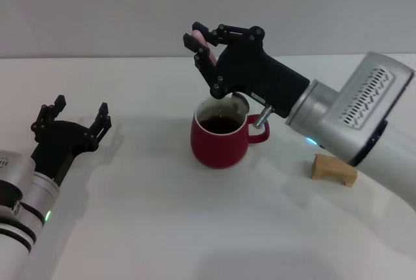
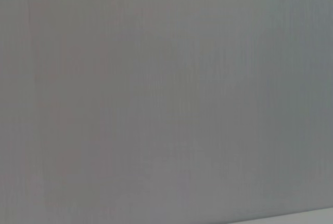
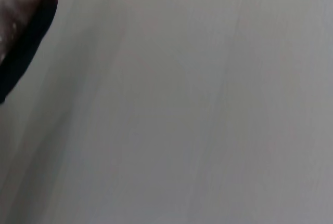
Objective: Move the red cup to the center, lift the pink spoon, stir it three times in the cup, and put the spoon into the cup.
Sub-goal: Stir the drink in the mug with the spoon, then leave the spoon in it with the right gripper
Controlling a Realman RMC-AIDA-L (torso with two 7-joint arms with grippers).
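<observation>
Red cup [image 1: 220,141] upright near the middle of the white table [image 1: 162,228], handle pointing right, dark liquid inside. Right gripper [image 1: 203,46] raised just above and behind the cup, fingers clenched on the pink spoon [image 1: 201,43]; only a bit of pink handle visible between the fingertips, metal bowl near the cup's far rim. Left gripper [image 1: 73,117] low at the left, well apart from the cup, jaws spread and holding nothing. 1 tan block [image 1: 333,169] on the table, right of the cup.

Right tool [image 1: 203,45] raised at centre-far, fingers apparently closed on a pink item, arm reaching in from right. Left tool [image 1: 79,114] parked near left, fingers spread.
</observation>
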